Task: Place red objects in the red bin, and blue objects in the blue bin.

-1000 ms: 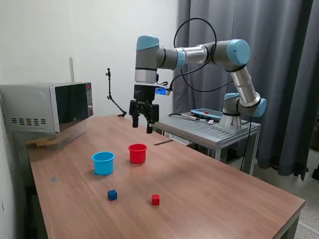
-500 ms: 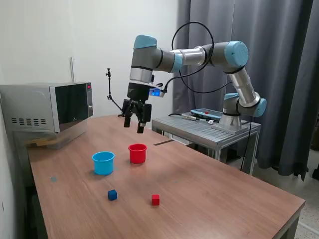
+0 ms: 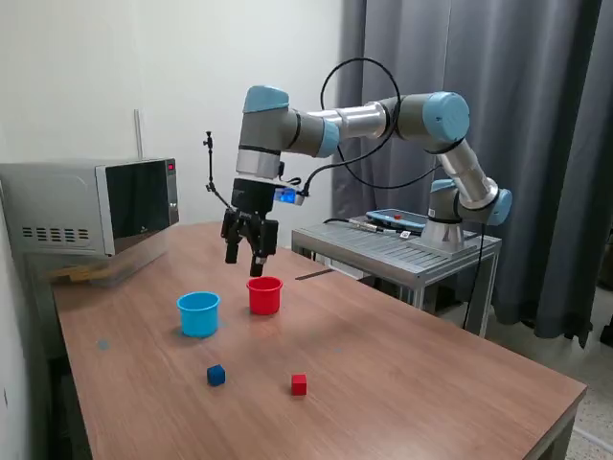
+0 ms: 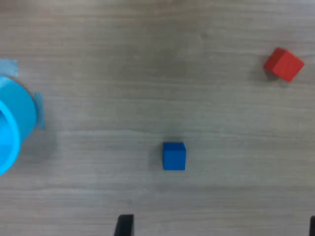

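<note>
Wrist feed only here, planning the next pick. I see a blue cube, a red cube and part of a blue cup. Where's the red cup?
Observer: The red cup stands on the table, to the exterior view's right of the blue cup and apart from it.
Operator: Where's the gripper?
Observer: The gripper hangs clear of the table, higher than the cups' rims. Its fingers are apart with nothing between them.
Operator: Any cubes outside my frame?
Observer: None that I can see on the table. There are only the blue cube and the red cube, both nearer the exterior camera than the cups. I cannot see into the cups.
</note>
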`<state>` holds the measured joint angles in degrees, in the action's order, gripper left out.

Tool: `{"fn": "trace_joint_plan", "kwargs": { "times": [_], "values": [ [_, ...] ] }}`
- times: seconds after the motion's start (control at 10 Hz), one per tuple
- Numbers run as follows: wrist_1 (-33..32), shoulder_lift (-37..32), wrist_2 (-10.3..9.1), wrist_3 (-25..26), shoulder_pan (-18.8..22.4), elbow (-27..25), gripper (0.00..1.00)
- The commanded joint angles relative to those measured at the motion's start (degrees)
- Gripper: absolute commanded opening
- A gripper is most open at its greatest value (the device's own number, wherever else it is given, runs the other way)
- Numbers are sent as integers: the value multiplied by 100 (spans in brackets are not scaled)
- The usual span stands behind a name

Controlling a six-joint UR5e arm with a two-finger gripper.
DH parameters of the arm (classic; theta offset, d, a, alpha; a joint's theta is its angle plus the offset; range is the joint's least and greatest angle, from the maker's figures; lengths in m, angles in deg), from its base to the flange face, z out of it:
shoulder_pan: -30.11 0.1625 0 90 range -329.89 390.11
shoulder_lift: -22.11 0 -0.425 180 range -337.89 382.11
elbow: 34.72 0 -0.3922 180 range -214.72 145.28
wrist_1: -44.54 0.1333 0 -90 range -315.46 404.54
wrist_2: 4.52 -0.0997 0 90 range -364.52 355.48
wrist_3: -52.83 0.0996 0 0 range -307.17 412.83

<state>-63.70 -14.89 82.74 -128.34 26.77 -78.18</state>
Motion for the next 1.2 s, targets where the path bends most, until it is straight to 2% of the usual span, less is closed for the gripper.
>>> {"fn": "trace_joint_plan", "kwargs": {
  "times": [0.0,0.8,1.1],
  "values": [
    [14,454,-17,-6,0,503,100],
    [49,1791,-26,-102,-53,1909,100],
    [49,2082,-26,-120,-114,2201,100]
  ]
}}
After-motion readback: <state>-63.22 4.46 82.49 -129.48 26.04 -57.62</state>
